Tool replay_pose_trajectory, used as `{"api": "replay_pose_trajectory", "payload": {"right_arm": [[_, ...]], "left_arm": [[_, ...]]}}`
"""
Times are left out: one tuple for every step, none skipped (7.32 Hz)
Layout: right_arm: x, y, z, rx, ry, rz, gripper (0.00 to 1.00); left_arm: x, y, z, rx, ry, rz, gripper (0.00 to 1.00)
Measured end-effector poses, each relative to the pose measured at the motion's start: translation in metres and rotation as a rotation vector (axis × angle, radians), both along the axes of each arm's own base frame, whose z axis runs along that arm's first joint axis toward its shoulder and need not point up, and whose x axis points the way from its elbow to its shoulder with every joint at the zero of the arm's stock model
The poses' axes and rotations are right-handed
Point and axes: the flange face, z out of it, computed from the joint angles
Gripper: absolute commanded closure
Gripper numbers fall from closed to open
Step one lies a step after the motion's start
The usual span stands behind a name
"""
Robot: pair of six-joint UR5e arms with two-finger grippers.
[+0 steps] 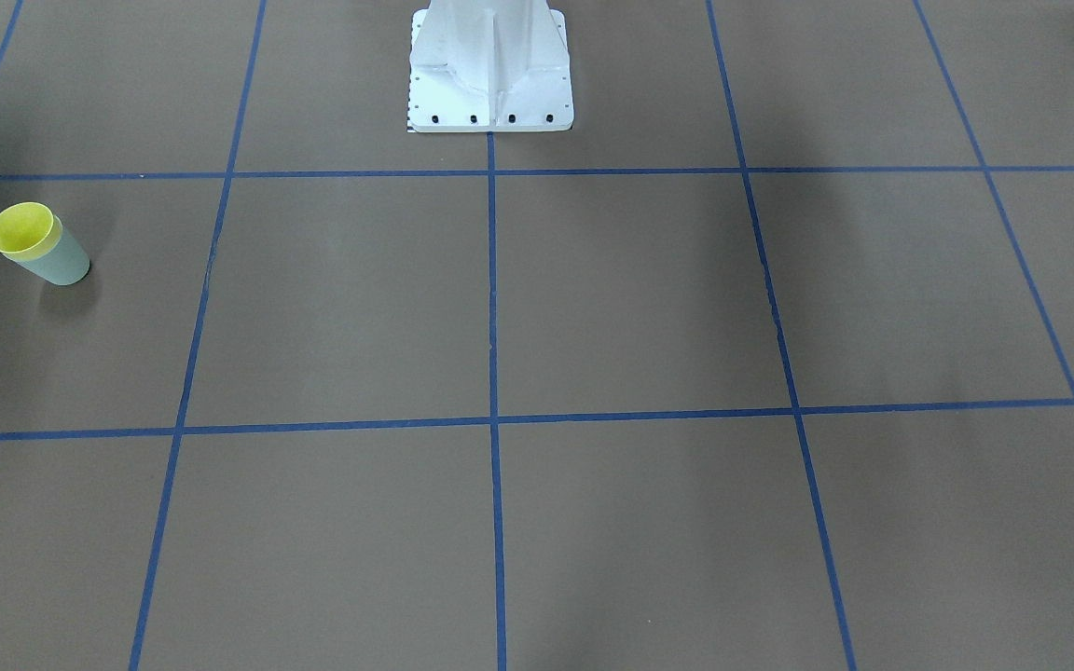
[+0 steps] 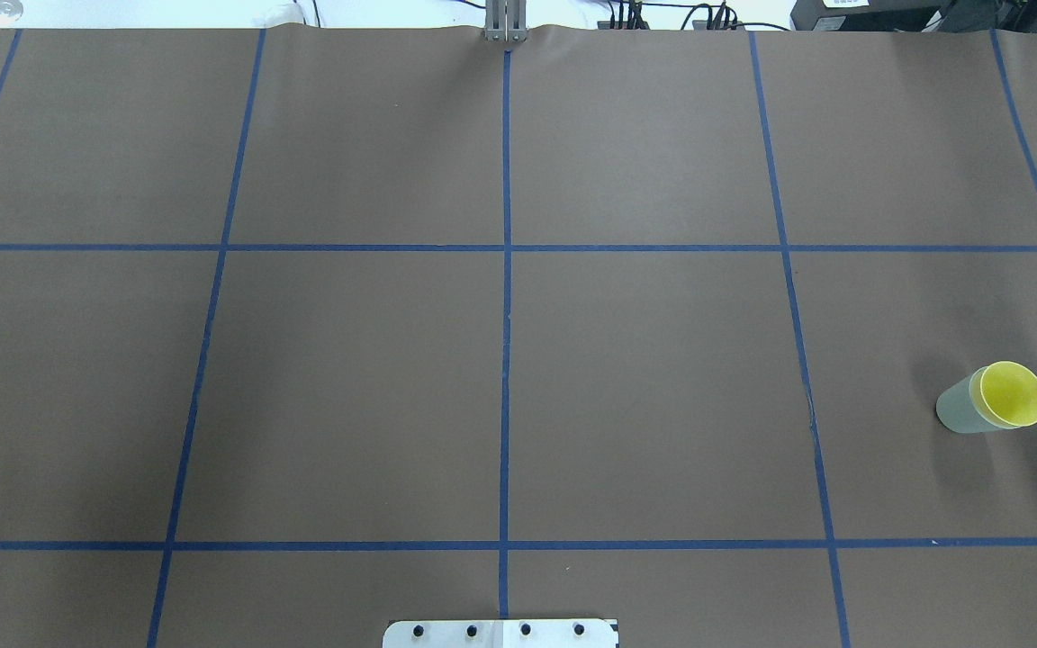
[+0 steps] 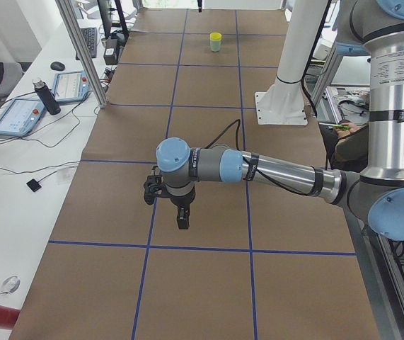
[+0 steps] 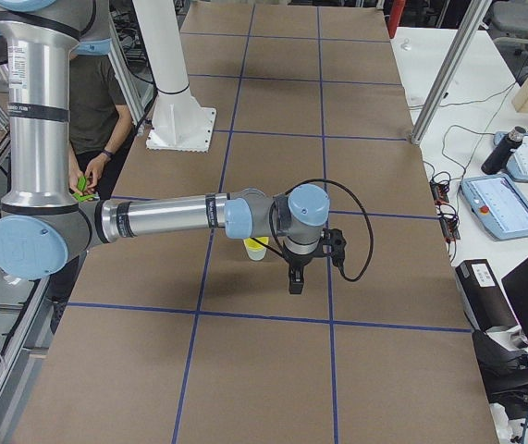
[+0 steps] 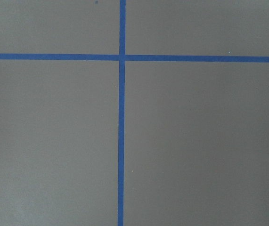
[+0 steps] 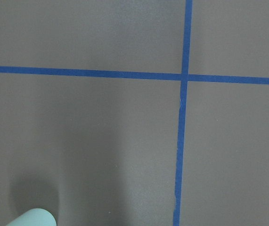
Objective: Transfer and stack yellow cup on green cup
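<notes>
The yellow cup (image 1: 22, 230) sits nested inside the green cup (image 1: 57, 263), and the pair stands upright on the brown table. In the overhead view the yellow cup (image 2: 1012, 394) and green cup (image 2: 960, 409) are at the far right. The right wrist view catches only the green cup (image 6: 33, 218) at its bottom edge. My right gripper (image 4: 294, 282) hangs above the table just beside the stacked cups (image 4: 255, 248), apart from them. My left gripper (image 3: 182, 221) hovers over bare table, far from the cups (image 3: 216, 41). Both grippers show only in side views, so I cannot tell whether they are open or shut.
The white robot pedestal (image 1: 490, 84) stands at the table's middle back edge. Blue tape lines (image 2: 506, 360) divide the table into squares. A side desk holds tablets (image 3: 18, 113) and a bottle (image 3: 44, 95). A person (image 4: 92, 102) sits behind the robot.
</notes>
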Motion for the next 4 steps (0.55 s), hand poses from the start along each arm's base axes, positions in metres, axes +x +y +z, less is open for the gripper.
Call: {"api": "replay_pose_trajectory", "payload": {"right_arm": [[0.0001,-0.0001,0.0004,0.000,-0.001,0.000,0.00],[0.0001,-0.0002,0.0006,0.002,-0.001,0.000,0.00],[0.0002,-0.0002,0.0003,0.005,-0.001,0.000,0.00],[0.0002,-0.0003,-0.0002,0.007,-0.001,0.000,0.00]], "left_arm": [[0.0027,-0.0003,-0.0025,-0.005,0.038,0.000,0.00],[0.0040,-0.0003,-0.0024,-0.011,0.060,0.000,0.00],[0.0043,-0.0005,-0.0015,-0.015,0.068,-0.001,0.00],[0.0044,-0.0005,-0.0009,-0.017,0.072,-0.001,0.00]]}}
